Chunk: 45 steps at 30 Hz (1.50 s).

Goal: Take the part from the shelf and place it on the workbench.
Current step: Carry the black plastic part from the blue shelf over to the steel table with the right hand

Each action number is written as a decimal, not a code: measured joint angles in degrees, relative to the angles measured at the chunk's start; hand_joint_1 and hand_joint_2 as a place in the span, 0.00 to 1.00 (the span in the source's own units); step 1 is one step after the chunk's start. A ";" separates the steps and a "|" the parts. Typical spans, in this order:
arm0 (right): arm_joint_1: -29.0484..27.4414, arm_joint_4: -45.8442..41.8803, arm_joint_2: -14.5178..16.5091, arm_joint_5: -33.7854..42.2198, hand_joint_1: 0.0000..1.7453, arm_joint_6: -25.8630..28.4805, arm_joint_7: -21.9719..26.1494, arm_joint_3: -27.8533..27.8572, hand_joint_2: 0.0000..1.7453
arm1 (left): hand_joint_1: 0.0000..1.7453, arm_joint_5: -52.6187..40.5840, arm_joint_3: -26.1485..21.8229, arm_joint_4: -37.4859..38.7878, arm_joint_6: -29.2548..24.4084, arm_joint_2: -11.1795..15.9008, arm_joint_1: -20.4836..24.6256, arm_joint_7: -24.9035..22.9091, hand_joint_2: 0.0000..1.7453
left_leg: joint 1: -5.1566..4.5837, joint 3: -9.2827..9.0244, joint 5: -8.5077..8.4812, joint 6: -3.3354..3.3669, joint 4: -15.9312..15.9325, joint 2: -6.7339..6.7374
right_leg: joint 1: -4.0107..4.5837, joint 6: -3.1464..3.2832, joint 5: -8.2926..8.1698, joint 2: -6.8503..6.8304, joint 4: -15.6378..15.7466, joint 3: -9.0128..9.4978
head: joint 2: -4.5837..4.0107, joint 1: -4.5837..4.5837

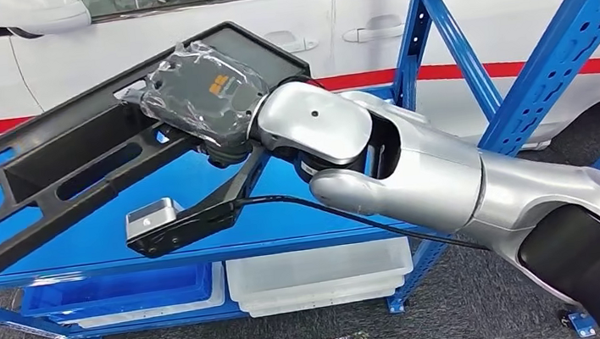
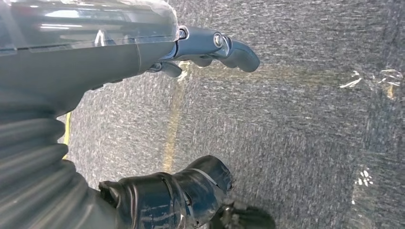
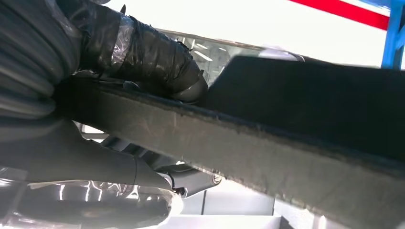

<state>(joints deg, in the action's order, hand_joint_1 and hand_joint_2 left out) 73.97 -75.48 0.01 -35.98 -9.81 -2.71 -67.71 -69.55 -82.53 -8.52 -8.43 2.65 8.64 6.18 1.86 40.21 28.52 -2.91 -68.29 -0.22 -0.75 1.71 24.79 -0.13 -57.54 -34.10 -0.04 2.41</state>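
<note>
We count one long black part [image 1: 65,162] at 10 o'clock | one right hand [image 1: 198,91] gripping it | one blue bin [image 1: 114,291] at 7 o'clock | one white bin [image 1: 319,276] at 6 o'clock | one blue shelf rack [image 1: 434,26]

Behind the rack: a car; on its bottom shelf: two bins; below: grey carpet

Across the top of your head view you see a white car [image 1: 178,30] with a red stripe [image 1: 524,67] along its side and door handles [image 1: 375,31] right of centre. At lower left a blue bin [image 1: 114,291] sits just beside a white bin [image 1: 317,277] at lower centre, both on the rack's bottom shelf above grey carpet [image 1: 434,325]. A yellow line [image 2: 173,124] crosses the carpet in your left wrist view.
</note>
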 joint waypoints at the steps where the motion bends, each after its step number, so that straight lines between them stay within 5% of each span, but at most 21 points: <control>1: 0.02 -0.14 0.22 -0.01 1.00 -0.02 0.02 -0.09 1.00 | 0.00 0.00 0.00 0.01 -0.03 -0.02 0.02 0.03 1.00 | 0.25 -1.73 -1.45 -0.38 3.49 0.02 | -0.14 -0.39 0.37 0.04 -0.52 -0.08 | 0.00 0.02; 3: 0.14 -0.42 0.62 -0.01 1.00 0.00 0.03 -0.19 1.00 | 0.00 0.00 0.00 0.01 -0.14 -0.03 0.09 0.01 1.00 | 0.36 -4.09 -2.78 -0.23 8.12 -0.21 | -0.05 -1.22 1.06 0.20 -1.73 -0.50 | 0.00 0.18; 8: 0.27 -0.86 1.04 -0.02 1.00 0.01 0.30 -0.60 1.00 | 0.00 -0.01 0.00 0.00 -0.26 -0.13 0.11 -0.02 1.00 | 0.10 -4.14 -2.73 2.06 8.42 -0.49 | 0.09 -2.24 2.49 0.27 -3.65 -1.45 | 0.00 0.10; 11: 0.30 -0.90 1.04 -0.02 1.00 0.02 0.33 -0.70 1.00 | 0.00 -0.02 0.00 0.00 -0.33 -0.10 0.11 -0.01 1.00 | -0.11 -4.14 -2.89 2.85 8.50 -0.44 | 0.17 -2.45 7.54 0.19 -13.33 -5.82 | 0.01 0.02; 13: 0.21 -0.90 1.04 -0.02 1.00 0.00 0.33 -0.75 1.00 | 0.00 -0.05 0.00 0.00 -0.38 -0.10 0.08 0.01 1.00 | -0.52 -4.08 -3.01 3.10 8.50 -0.41 | 0.31 -2.19 9.07 0.20 -18.41 -8.26 | 0.01 0.02; 15: 0.19 -0.91 1.04 -0.02 1.00 -0.02 0.33 -0.76 1.00 | 0.00 -0.13 0.00 0.00 -0.48 -0.10 0.08 0.04 1.00 | -1.00 -4.08 -3.09 3.22 8.51 -0.51 | 0.76 -1.19 6.65 0.24 -15.45 -6.84 | 0.00 0.01; 18: 0.60 -1.02 1.12 -0.02 1.00 -0.04 0.33 -0.76 1.00 | 0.00 -0.39 -0.01 0.03 -0.69 -0.29 0.15 0.09 1.00 | -1.25 -3.95 -3.32 3.27 8.62 -0.57 | 1.98 1.45 1.97 0.36 -4.46 -1.39 | 0.00 0.11; 20: 0.82 -1.05 1.26 -0.01 1.00 -0.09 0.33 -0.78 1.00 | 0.00 -0.52 -0.02 0.05 -0.79 -0.37 0.17 0.09 1.00 | -0.95 -3.62 -3.77 2.85 8.82 -0.45 | 2.54 2.14 1.25 0.37 -2.01 -0.40 | 0.00 0.00; 23: 0.86 -1.04 1.38 0.01 1.00 -0.20 0.33 -0.79 1.00 | 0.00 -0.75 -0.02 0.07 -0.83 -0.37 0.15 0.09 1.00 | -0.93 -3.19 -3.43 1.87 8.60 -0.36 | 2.22 1.90 -0.20 0.13 -0.34 -0.25 | 0.01 -0.18; 28: 0.70 -1.04 1.63 0.13 1.00 -0.30 0.33 -0.84 1.00 | 0.00 -0.98 -0.02 0.10 -0.85 -0.04 0.16 0.01 1.00 | -0.59 0.45 4.96 0.43 -3.60 -0.14 | 1.52 1.52 -1.83 -0.23 0.08 -1.83 | 0.00 0.12; 30: 0.60 -1.04 1.63 0.20 1.00 -0.32 0.33 -0.97 1.00 | 0.00 -1.02 -0.02 0.10 -0.84 0.06 0.15 -0.06 1.00 | -0.26 -1.50 4.08 -0.23 -2.19 -0.10 | 1.11 1.12 -2.18 -0.25 -0.87 -3.18 | 0.01 0.12; 32: 0.63 -1.03 1.70 0.20 1.00 -0.32 0.33 -1.14 1.00 | 0.00 -1.05 -0.02 0.11 -0.83 0.05 0.26 -0.12 1.00 | 0.04 -5.56 2.15 -0.74 4.09 -0.20 | 0.75 0.57 -2.45 -0.24 -2.21 -4.66 | 0.01 0.16; 34: 0.67 -1.03 1.84 0.20 1.00 -0.32 0.33 -1.22 1.00 | 0.00 -1.08 -0.02 0.10 -0.83 0.09 0.39 -0.17 1.00 | 0.01 -7.20 1.20 -0.12 7.46 -0.54 | 0.80 -0.07 -2.77 -0.09 -3.22 -5.72 | 0.01 0.19; 37: 0.69 -1.03 1.91 0.22 1.00 -0.33 0.37 -1.39 1.00 | 0.00 -1.09 -0.02 0.09 -0.81 0.13 0.38 -0.24 1.00 | -0.22 -6.41 0.14 1.83 7.38 -0.72 | 0.95 -0.89 -3.78 0.07 -3.09 -6.16 | 0.01 -0.05; 39: 0.68 -1.02 1.89 0.27 1.00 -0.34 0.37 -1.62 1.00 | 0.00 -1.10 -0.02 0.10 -0.80 0.08 0.40 -0.26 1.00 | -0.19 -5.71 -0.84 2.83 7.52 -0.53 | 0.82 -1.38 -2.41 0.12 -4.15 -6.82 | 0.00 -0.27; 43: 0.64 -1.02 1.88 0.42 1.00 -0.45 0.37 -1.79 1.00 | 0.00 -1.22 -0.02 0.09 -0.82 0.11 0.44 -0.29 1.00 | -0.24 -3.26 -3.03 3.87 7.64 -0.28 | 0.60 -1.88 7.33 0.09 -15.46 -9.41 | 0.01 -0.51; 45: 0.57 -1.02 1.86 0.51 1.00 -0.64 0.36 -1.93 1.00 | 0.00 -1.27 -0.02 0.09 -0.82 0.13 0.40 -0.32 1.00 | -0.41 -1.81 -4.09 3.83 7.63 -0.26 | 0.68 -1.57 7.61 0.10 -17.15 -7.88 | 0.01 -0.52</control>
<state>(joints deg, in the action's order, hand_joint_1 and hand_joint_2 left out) 74.54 -76.50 1.87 -35.47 -10.45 -2.36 -69.65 -70.82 -82.55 -8.44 -9.25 2.78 9.04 5.86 1.45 38.40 24.43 0.92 -60.66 -0.49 -0.07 0.13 32.40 -0.03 -74.69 -41.99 -0.04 1.89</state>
